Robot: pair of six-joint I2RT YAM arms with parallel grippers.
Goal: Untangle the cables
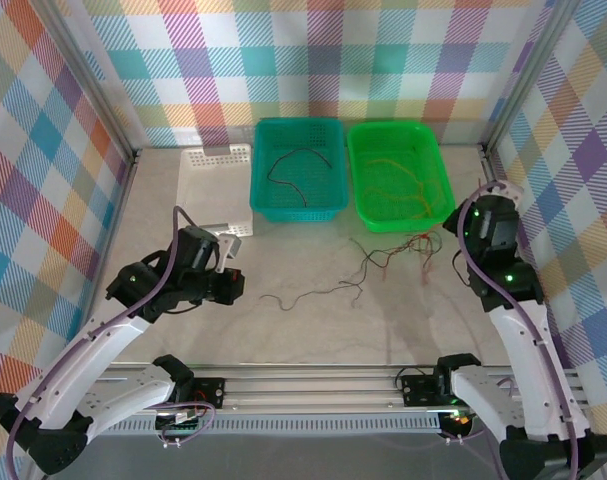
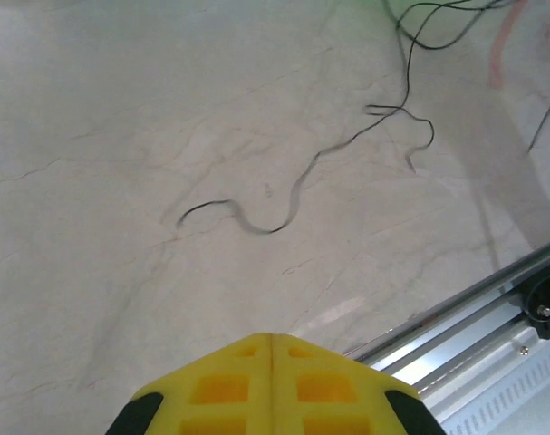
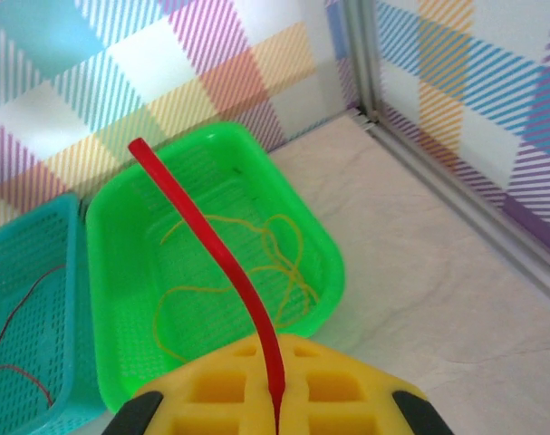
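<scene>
A tangle of thin red and dark cables (image 1: 401, 250) lies on the table just in front of the green basket (image 1: 438, 205). One dark cable (image 1: 313, 293) lies apart to the left, stretched in loose curves (image 2: 293, 195). My right gripper (image 3: 276, 412) is shut on a red cable (image 3: 211, 245), which rises from the jaws over the green basket (image 3: 120, 362). Yellow cables (image 3: 284, 258) lie in that basket. My left gripper (image 2: 272, 340) is shut and empty, hovering above the table left of the dark cable. The teal basket (image 1: 266, 205) holds a red cable (image 1: 293, 165).
A white perforated basket (image 1: 215, 157) lies at the back left. The aluminium rail (image 1: 313, 385) runs along the near edge. Checked walls close in on three sides.
</scene>
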